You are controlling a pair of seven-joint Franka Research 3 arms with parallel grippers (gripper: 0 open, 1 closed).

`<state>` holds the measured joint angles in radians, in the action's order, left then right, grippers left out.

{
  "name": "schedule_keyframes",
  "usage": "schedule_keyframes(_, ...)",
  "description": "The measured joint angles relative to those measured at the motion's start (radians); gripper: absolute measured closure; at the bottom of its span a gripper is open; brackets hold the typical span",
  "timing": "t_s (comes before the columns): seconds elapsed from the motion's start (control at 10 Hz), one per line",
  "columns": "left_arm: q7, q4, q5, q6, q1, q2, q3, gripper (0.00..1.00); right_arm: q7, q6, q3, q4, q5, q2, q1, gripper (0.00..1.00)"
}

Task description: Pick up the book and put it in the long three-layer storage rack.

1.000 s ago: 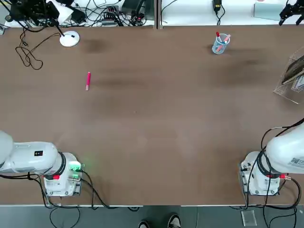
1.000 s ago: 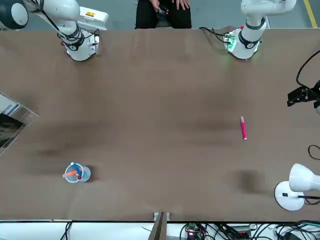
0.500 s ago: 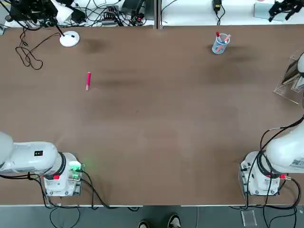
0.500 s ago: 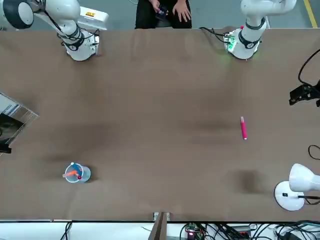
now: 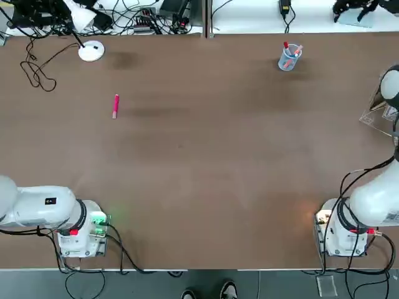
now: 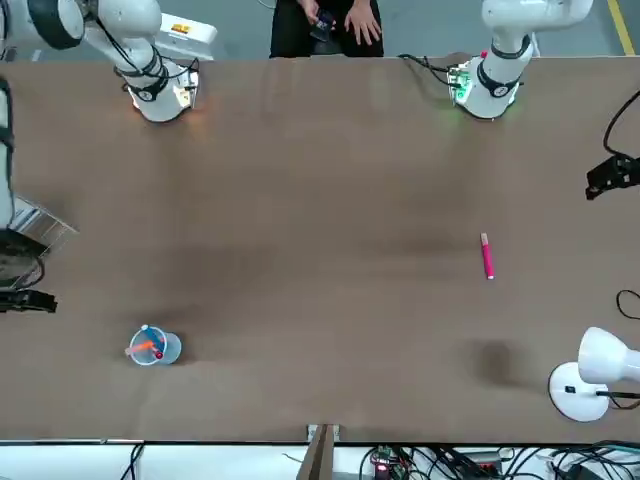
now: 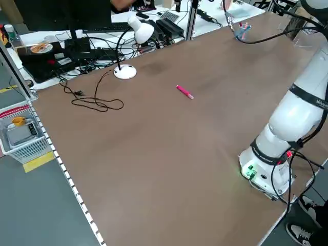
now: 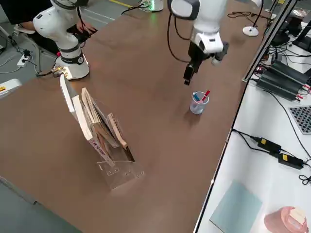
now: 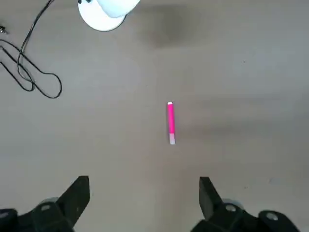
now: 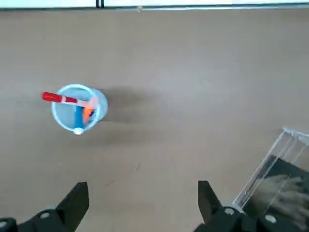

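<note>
The book [image 10: 286,192] shows its dark grey cover with a pale image through the clear wall of the long three-layer storage rack [image 10: 270,166]. This rack [image 8: 119,171] stands at the table's right end [image 5: 376,116], with several thin items leaning in its tiers. My right gripper [image 10: 142,203] hangs open and empty high over the table, between the rack and a pen cup [image 10: 77,110]; the right side view shows the right gripper [image 8: 188,75] above that cup. My left gripper [image 9: 143,198] is open and empty, raised over a pink pen [image 9: 170,122].
The clear pen cup [image 5: 289,57] with markers stands at the far right. The pink pen [image 5: 116,106] lies at the left. A white desk lamp [image 5: 91,51] and a looped black cable [image 5: 37,71] sit in the far left corner. A person [image 6: 330,25] stands behind the arm bases.
The right gripper has swung along the far edge, from beside the rack toward the pen cup. The left gripper has drifted slightly. Nothing on the table moved.
</note>
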<state>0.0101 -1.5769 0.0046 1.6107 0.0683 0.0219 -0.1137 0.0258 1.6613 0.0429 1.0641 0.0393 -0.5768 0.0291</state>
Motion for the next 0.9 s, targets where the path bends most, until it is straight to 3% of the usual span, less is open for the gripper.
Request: schedule_keyframes(0.9, -0.005, 0.014, -0.002, 0.000, 0.021, -0.002, -0.006, 0.00, -0.010, 0.005, 0.012, 0.239, 0.030, 0.263, 0.031, 0.00)
